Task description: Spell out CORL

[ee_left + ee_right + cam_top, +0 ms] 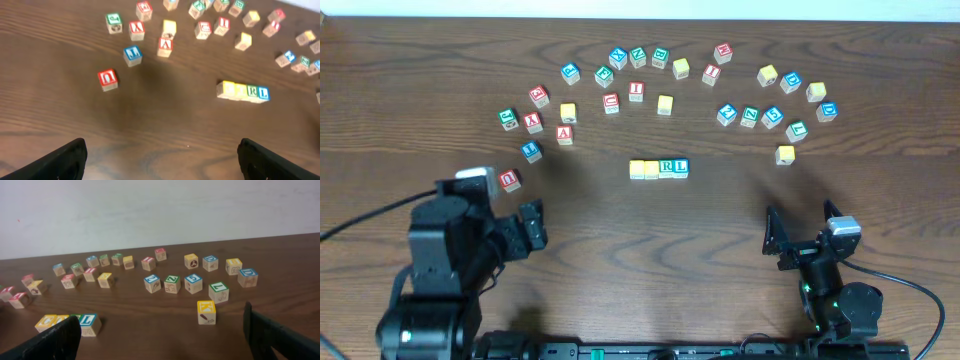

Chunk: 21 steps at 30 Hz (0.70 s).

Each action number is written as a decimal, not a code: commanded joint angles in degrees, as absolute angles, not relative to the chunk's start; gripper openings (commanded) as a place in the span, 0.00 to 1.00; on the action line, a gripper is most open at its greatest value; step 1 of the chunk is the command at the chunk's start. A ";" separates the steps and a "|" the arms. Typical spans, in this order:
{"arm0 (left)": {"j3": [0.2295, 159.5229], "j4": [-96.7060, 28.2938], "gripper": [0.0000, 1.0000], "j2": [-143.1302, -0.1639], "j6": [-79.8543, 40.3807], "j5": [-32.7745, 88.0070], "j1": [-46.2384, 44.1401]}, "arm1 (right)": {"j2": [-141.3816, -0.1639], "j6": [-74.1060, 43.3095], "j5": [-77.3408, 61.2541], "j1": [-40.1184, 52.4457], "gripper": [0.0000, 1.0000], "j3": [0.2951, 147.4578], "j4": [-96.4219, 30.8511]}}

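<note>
Dark wood bench (650,230), white wall behind. Mid-bench: row of four blocks (659,168), touching side by side, well apart from both arms. Last two legible as R, L. First two yellow, letters too small to read from overhead, prob. C, O judging by right wrist view. Left gripper (533,228) wide open, nothing held, near bench front. Right gripper (802,228) likewise open & empty. Looks like word done or v. close, so step now = check, not grab. Confirm C/O faces up & right way round before anything else. If tidy-up needed: approach from above, close across one block only, w/o bumping neighbours, keep row tight. Mind red block (510,179) just ahead of left gripper, yellow K block (206,312) ahead of right.
</note>
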State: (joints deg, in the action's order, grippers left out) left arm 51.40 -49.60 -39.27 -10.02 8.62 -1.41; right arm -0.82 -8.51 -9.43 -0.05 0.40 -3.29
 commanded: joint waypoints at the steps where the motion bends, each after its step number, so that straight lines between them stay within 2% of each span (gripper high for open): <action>1: 50.72 -49.12 0.95 -37.45 -8.56 7.81 -0.78 | -0.75 -8.95 -9.98 -0.45 0.99 0.32 -3.49; 8: 50.39 -47.37 0.95 -32.64 -8.38 3.36 -0.78 | -0.75 -8.95 -9.98 -0.45 0.99 0.32 -3.49; 14: 44.86 -46.35 0.95 -26.94 -8.38 4.91 -0.75 | -0.75 -8.95 -9.98 -0.45 0.99 0.32 -3.49; 21: 30.46 -26.83 0.95 -17.87 -6.04 3.79 -0.36 | -0.75 -8.95 -9.98 -0.45 0.99 0.32 -3.49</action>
State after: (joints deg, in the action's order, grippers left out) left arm 35.07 -31.31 -21.32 -8.43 5.17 -0.78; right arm -0.82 -8.51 -9.43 -0.05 0.40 -3.31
